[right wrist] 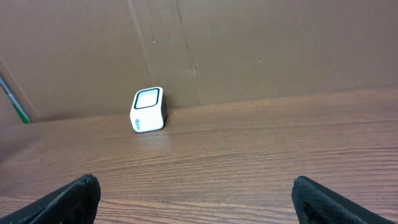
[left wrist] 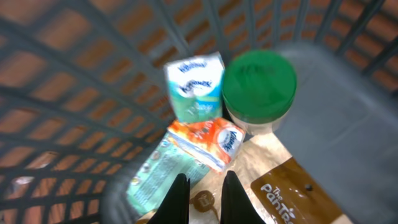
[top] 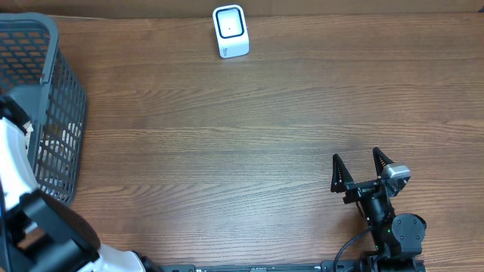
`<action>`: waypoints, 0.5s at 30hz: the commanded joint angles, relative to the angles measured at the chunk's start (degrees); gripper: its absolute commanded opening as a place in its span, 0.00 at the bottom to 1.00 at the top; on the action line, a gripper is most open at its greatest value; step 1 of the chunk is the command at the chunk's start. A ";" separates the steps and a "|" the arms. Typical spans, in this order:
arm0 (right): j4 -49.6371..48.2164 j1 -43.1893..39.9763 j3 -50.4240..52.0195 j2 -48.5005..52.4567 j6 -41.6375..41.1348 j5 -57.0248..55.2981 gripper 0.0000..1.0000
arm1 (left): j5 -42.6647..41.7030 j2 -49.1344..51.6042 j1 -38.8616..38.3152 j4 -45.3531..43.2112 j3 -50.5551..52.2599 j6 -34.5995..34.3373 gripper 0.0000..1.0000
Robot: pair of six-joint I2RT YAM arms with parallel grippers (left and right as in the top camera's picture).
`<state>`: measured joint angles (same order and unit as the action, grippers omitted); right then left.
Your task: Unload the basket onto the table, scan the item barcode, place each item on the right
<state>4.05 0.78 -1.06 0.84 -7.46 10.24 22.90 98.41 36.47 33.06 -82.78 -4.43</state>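
Observation:
The left wrist view looks down into the grey mesh basket [left wrist: 74, 93], blurred. In it lie a white-and-teal carton [left wrist: 194, 84], a green-lidded jar [left wrist: 259, 84], an orange packet [left wrist: 208, 142], a teal pouch [left wrist: 158, 180] and a tan and brown pouch [left wrist: 292, 193]. My left gripper [left wrist: 205, 176] hangs just above the tan pouch, fingers drawn close together, with nothing clearly held. No barcode can be made out. The white scanner [top: 230, 31] stands at the table's far edge. My right gripper [top: 356, 154] rests wide open and empty near the front right.
The basket [top: 53, 45] fills the table's left end, with the white left arm [top: 15, 166] reaching into it and hiding its gripper from above. The right wrist view has the scanner [right wrist: 148, 109] against a cardboard wall [right wrist: 261, 50].

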 commanded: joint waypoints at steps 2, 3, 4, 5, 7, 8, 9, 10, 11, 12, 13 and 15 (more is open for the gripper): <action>-0.31 -0.15 0.61 -0.68 0.24 -0.26 1.00 | -3.13 -3.61 0.24 0.02 0.02 -1.95 0.04; -0.31 -0.15 0.61 -0.68 0.24 -0.28 1.00 | -3.04 -3.61 0.24 -0.42 0.02 -1.64 0.13; -0.31 -0.15 0.61 -0.68 0.24 -0.26 1.00 | -3.04 -3.48 0.31 -0.55 0.02 -0.11 0.28; -0.31 -0.15 0.61 -0.68 0.24 -0.26 1.00 | -3.06 -3.26 0.31 -0.57 0.02 1.33 0.45; -0.31 -0.15 0.61 -0.68 0.24 -0.26 1.00 | -3.56 -2.10 0.33 -1.01 0.02 4.85 0.55; -0.31 -0.15 0.61 -0.68 0.24 -0.28 1.00 | -4.00 -1.55 0.35 -1.18 0.02 6.14 0.56; -0.31 -0.15 0.61 -0.68 0.24 -0.26 1.00 | -4.87 -0.81 0.35 -1.27 0.02 8.20 0.57; -0.31 -0.15 0.61 -0.68 0.24 -0.28 1.00 | -5.92 0.09 0.37 -1.40 0.02 10.16 0.57; -0.31 -0.15 0.61 -0.68 0.24 -0.26 1.00 | -6.71 0.90 0.37 -1.60 0.02 11.72 0.57; -0.31 -0.15 0.61 -0.68 0.24 -0.26 1.00 | -7.41 1.84 0.39 -1.86 0.02 13.25 0.57; -0.31 -0.15 0.61 -0.68 0.24 -0.26 1.00 | -8.02 2.84 0.48 -2.14 0.02 14.67 0.57; -0.31 -0.15 0.61 -0.68 0.26 -0.26 1.00 | -8.39 4.83 0.85 -2.86 0.02 16.70 0.56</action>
<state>4.08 0.80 -1.06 0.84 -7.46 10.22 17.21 100.09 36.51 30.81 -82.78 5.80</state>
